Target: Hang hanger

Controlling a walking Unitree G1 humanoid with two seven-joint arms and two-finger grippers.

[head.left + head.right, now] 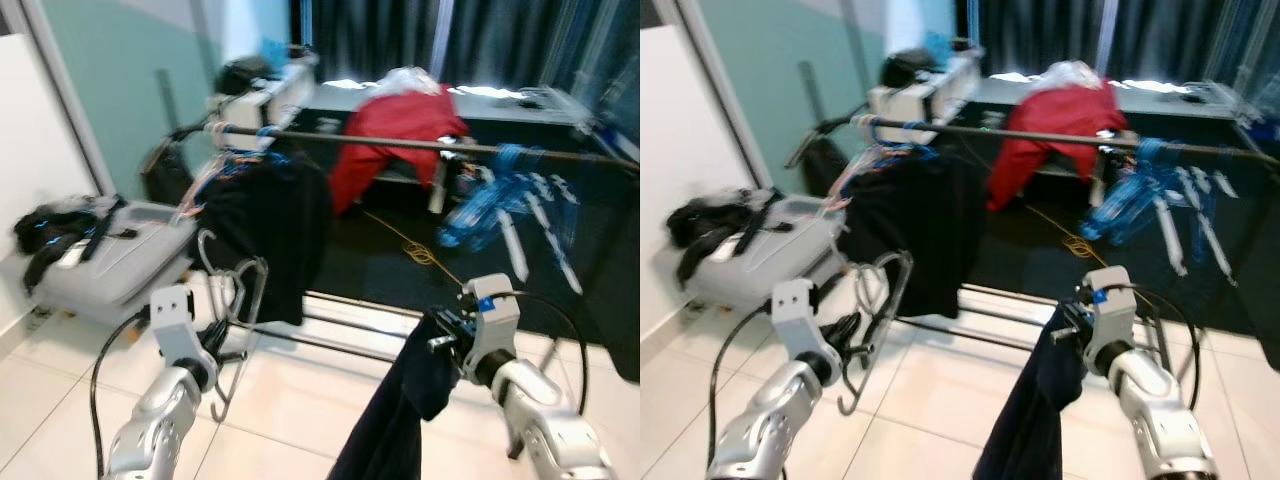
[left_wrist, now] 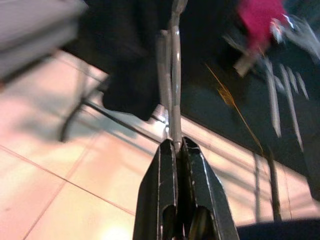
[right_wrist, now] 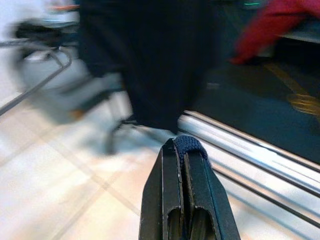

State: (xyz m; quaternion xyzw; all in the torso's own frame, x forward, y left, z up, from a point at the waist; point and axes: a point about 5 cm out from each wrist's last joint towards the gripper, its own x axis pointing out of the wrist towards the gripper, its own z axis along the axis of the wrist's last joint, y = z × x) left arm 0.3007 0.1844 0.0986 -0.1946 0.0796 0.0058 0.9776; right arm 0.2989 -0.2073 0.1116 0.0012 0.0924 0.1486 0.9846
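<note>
Left gripper (image 2: 175,150) clamped the grey hanger (image 1: 238,300) low before the rail (image 1: 420,145), right gripper (image 3: 186,150) pinched the dark garment (image 1: 395,420) beside it; hook probably needed lifting above the rail, kept level, then lowered squarely, clear of the hung clothes.

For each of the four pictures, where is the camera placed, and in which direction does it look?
Left eye view: on the head, looking forward and down at the rail; both arms show.
Right eye view: beside it, same scene.
Left wrist view: along the left gripper, shut on the hanger.
Right wrist view: along the right gripper, shut on the dark garment.
Shared: both wrist views see the red cloth.
</note>
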